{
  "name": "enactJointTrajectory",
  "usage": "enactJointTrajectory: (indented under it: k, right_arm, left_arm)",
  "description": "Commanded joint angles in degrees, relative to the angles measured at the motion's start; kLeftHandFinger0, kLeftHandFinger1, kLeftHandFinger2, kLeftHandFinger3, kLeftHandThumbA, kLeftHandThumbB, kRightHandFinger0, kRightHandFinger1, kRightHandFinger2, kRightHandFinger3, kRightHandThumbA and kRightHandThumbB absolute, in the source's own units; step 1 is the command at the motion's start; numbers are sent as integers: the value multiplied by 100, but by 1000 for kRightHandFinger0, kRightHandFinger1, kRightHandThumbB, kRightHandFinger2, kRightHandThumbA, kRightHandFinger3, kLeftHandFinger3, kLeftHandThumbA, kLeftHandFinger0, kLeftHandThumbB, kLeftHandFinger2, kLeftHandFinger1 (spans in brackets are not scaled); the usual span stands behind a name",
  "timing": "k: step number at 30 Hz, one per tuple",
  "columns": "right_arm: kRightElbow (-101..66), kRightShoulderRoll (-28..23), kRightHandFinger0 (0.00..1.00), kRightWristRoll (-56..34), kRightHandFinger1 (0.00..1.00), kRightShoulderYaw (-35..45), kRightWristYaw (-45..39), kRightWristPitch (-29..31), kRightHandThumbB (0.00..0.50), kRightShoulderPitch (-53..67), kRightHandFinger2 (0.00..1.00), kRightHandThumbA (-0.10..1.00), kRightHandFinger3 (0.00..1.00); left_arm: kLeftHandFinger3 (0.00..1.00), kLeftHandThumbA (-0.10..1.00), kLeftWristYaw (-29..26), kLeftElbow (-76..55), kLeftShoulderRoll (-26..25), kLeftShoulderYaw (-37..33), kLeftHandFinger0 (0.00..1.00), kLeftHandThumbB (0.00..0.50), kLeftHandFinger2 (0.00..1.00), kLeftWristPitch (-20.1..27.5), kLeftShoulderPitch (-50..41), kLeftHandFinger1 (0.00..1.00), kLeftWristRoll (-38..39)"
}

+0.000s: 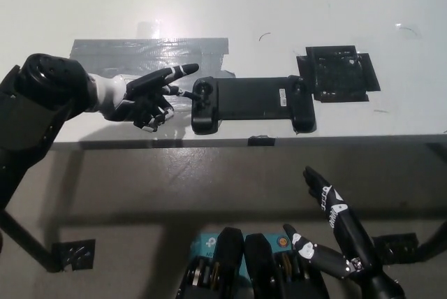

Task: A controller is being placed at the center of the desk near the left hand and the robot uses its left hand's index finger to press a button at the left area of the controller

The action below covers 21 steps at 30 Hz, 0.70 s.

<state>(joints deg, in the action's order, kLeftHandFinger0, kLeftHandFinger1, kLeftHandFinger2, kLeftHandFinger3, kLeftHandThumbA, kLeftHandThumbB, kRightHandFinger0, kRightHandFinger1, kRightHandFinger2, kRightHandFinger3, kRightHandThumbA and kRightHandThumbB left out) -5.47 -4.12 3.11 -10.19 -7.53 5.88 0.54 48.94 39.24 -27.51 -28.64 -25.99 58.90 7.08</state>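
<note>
On the white desk, your controller lay near the front edge at about the middle, a strip of grey tape to its left and a black square pad just beside its right end. Your left hand reached in from the left, one finger pointing out toward the controller's left grip and the others curled under, gripping nothing. The fingertip hung just above and beside the left-side control; contact could not be made out. Placement looked finished, and the press itself appeared yet to land. Your right hand rested below the desk edge at lower right, fingers spread, empty.
</note>
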Motion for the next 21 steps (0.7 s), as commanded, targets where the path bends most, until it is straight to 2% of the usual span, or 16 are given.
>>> enactJointTrajectory:
  k: [1,7,9,10,16,21]
  right_arm:
    - [-131,9,1000,5,1000,-18,-61,49,203,-104,1000,629,1000]
    - [-145,7,1000,-1,1000,-23,-77,27,206,-117,1000,629,1000]
    - [-120,6,1000,2,1000,-18,-73,50,215,-128,1000,629,1000]
    - [-118,13,1000,2,1000,-24,-74,47,215,-126,1000,629,1000]
    - [-129,17,1000,12,1000,-61,-108,59,206,-142,1000,624,1000]
    - [-125,3,1000,-4,1000,-50,-125,105,196,-171,1000,600,1000]
  left_arm:
    - [1000,1000,72,-130,-31,120,0,433,129,-94,130,0,-196]
    - [1000,1000,93,-202,16,117,0,417,179,-94,118,0,-347]
    - [1000,1000,6,-195,64,124,0,423,211,-93,109,0,-450]
    - [1000,1000,-2,-165,83,139,0,444,223,-94,111,0,-470]
    - [1000,1000,-43,-115,187,273,0,440,262,-94,72,0,-494]
    - [1000,1000,-89,56,285,287,0,459,357,-94,110,0,-617]
